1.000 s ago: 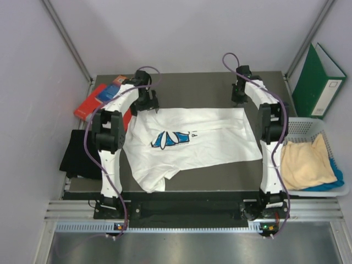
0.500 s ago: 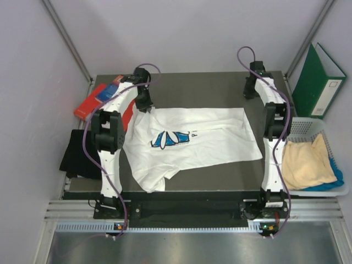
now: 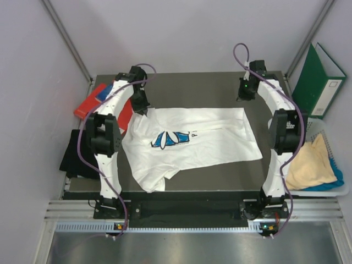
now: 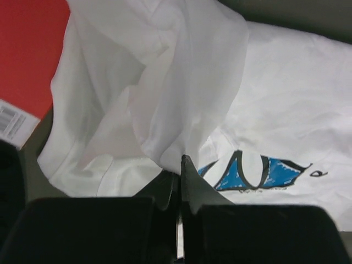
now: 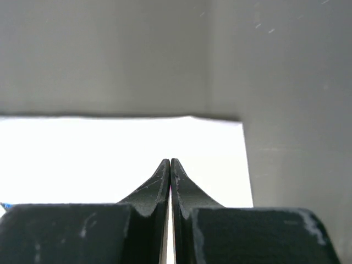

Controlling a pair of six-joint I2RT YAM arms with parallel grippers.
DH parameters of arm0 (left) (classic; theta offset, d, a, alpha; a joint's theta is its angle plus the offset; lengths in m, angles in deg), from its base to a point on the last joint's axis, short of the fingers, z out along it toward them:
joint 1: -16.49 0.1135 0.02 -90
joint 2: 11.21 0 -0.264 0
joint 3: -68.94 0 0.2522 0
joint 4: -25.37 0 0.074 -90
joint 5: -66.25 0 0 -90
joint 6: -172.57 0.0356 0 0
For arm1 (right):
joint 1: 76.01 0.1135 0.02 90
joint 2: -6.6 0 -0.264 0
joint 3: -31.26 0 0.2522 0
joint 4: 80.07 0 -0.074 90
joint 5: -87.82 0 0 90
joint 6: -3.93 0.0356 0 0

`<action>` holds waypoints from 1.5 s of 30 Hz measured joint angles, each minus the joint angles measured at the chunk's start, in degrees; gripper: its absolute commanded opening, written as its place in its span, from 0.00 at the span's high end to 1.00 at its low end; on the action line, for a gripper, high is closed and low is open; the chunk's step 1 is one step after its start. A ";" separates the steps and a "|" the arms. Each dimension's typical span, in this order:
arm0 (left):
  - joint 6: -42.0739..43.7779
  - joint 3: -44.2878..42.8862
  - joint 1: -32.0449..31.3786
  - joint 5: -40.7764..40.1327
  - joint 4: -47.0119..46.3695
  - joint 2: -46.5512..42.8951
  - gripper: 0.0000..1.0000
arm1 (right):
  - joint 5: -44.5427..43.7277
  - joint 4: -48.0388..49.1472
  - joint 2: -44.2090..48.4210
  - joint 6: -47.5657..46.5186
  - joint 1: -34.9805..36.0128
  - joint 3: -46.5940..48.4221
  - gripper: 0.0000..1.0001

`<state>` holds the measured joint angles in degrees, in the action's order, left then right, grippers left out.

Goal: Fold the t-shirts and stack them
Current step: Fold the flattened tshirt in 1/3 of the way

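L gripper [image 4: 180,165] clamps white t-shirt [image 3: 209,137] at far-left edge | R gripper [image 5: 170,163] closed, empty, above far-right corner | tip: R shd grip too, lift both evenly, edge taut

place: robot lab test cell.
enclosure: a dark table [image 3: 203,88] is boxed in by pale panel walls [image 3: 192,33] and slanted metal struts [image 3: 69,38].
mounting: a left arm [image 3: 104,137] and a right arm [image 3: 283,132] are bolted to an aluminium rail [image 3: 187,212] at the near edge; purple cables [image 3: 82,159] are run along them.
props: a white t-shirt [image 3: 214,137] is spread on the table; a red book [image 3: 88,104], a green binder [image 3: 319,82] and a white mesh basket [image 3: 302,125] are kept at the sides.
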<state>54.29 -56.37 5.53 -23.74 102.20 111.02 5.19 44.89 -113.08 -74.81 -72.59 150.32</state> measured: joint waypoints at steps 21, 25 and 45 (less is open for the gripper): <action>-4.07 27.69 4.85 -2.25 4.68 -16.09 0.01 | 2.01 -4.92 -8.50 -2.80 6.43 -1.22 1.00; -3.45 21.73 4.72 -4.20 4.13 -16.15 0.03 | 0.57 -5.86 -10.19 -2.89 6.67 1.38 1.00; 3.96 -0.85 -5.88 -6.10 3.50 10.71 1.00 | -5.84 -12.26 -16.65 -2.71 7.41 13.38 1.00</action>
<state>58.25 -57.22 -0.35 -29.84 105.70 121.73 -0.64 32.63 -129.73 -77.52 -65.18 163.70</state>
